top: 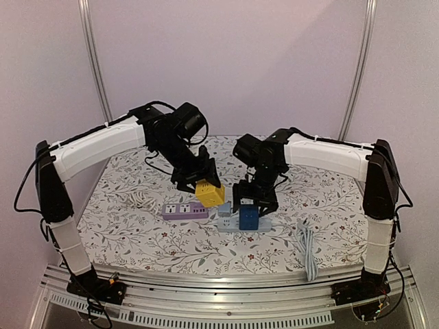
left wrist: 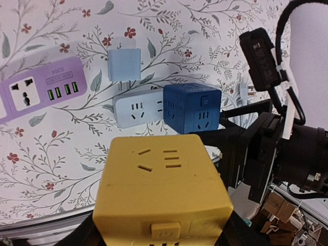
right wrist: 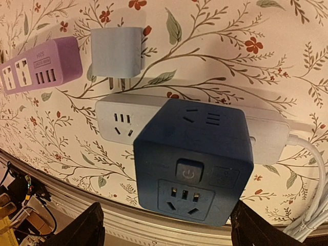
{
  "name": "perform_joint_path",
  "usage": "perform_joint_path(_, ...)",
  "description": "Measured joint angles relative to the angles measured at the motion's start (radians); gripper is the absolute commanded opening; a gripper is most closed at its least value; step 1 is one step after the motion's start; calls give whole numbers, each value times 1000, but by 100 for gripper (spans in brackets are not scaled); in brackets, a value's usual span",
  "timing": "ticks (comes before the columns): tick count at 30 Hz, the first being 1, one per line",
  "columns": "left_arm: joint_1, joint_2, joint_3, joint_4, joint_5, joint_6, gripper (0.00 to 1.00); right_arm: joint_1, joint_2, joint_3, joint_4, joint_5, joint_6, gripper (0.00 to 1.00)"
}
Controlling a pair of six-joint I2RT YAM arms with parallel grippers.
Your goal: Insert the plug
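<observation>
white strip (right wrist: pixel 115 123): middle hidden under blue cube (right wrist: pixel 192 154) | purple strip (right wrist: pixel 43 72): left end cut off | label (right wrist: pixel 40 61): unreadable

a robot lab test cell, not a home. two white-and-black arms, left (top: pixel 96 147) and right (top: pixel 329 154), are bolted to a slotted aluminium rail (top: pixel 219 293) along the bottom of the top view. plain pale walls (top: pixel 226 62) and bare metal poles (top: pixel 94 62) fence in a small table under a floral cloth (top: pixel 137 226). power strips (top: pixel 184 210) lie on it like props. cardboard boxes (left wrist: pixel 277 207) sit lower right in the left wrist view, loose wiring (right wrist: pixel 31 205) lower left in the right one.
</observation>
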Motion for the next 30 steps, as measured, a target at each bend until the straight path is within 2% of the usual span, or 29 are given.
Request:
perform_joint_path(7,-26,51,52,-39,-38,13,0,0,-3,143,-91,35,-58,90)
perform_joint_path(11,-41,90,84,-68,-59,18,0,-6,-35,159,-159,91,-90,91)
perform_joint_path(22,-85,256,224,-152,-113,21,0,-99,-342,-46,-230,245,-69,95)
perform_joint_path(30,-107,319,251,-181,-129,-2,0,-113,-501,-169,-237,307,-23,95)
